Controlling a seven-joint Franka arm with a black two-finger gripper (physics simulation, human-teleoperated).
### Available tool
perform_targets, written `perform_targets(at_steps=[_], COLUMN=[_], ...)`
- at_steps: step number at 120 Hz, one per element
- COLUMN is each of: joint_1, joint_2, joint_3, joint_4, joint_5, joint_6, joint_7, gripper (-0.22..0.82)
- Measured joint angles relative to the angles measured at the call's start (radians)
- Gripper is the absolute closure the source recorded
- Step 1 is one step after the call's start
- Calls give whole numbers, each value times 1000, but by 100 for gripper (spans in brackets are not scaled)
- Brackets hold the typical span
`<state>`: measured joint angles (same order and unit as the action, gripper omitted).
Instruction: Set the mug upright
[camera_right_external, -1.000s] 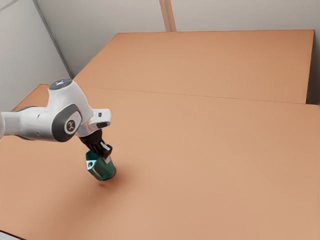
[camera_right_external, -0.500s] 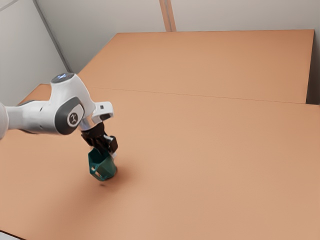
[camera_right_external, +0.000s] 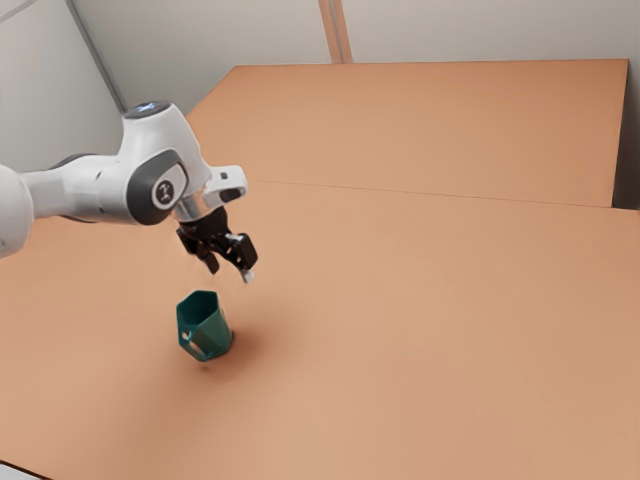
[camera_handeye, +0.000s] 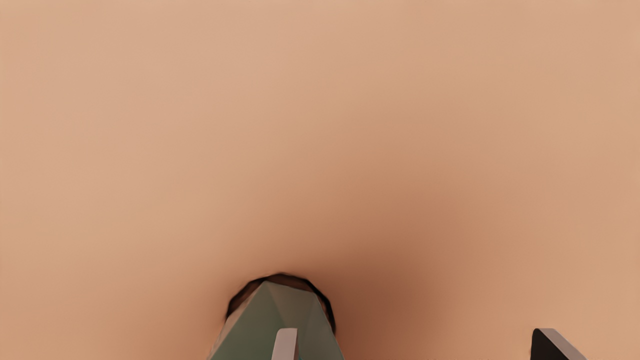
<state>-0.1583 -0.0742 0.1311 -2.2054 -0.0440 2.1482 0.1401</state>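
One white arm (camera_right_external: 90, 190) is being held out from the exterior view's left, and beside its reach the green mug (camera_right_external: 212, 338) is being borne by the tabletop (camera_right_external: 430, 320), mouth (camera_right_external: 203, 308) uppermost, handle (camera_right_external: 187, 340) toward that same left. A slight lean is being suggested by the outline, though whether it is being caused by the camera's slant cannot be told for certain; the mug is being judged upright, or very nearly so. Just above it and a little toward the exterior view's right, the black gripper (camera_right_external: 230, 269) is being held clear, its fingers (camera_handeye: 286, 345) being kept well parted with nothing clasped between them. In the wrist view, the mug's side is being partly covered by one finger, while open space is being left before the other. The closing step, drawing off from a righted mug, is therefore being judged in hand. For the next move, a straight lift away is being called for, the fingers being left spread so that the rim is not being brushed; should a real tilt be seen, a gentle regrasp would be being needed instead.
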Motion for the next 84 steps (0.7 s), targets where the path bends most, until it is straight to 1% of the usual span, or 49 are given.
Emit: perform_targets(at_steps=[20, 37, 46, 68, 76, 84], joint_1=[3, 11, 14, 18, 47, 136], joint_2=[35, 106, 113, 106, 105, 103], joint_3=[-2, -1, -2, 11, -6, -81], joint_4=[126, 319, 396, 516, 541, 557], joint_5=[1, 2, 4, 12, 13, 14], joint_6=[-87, -176, -222, -315, -347, -372], joint_7=[-3, 16, 31, 69, 81, 91], gripper=[5, 3, 2, 1, 1, 0])
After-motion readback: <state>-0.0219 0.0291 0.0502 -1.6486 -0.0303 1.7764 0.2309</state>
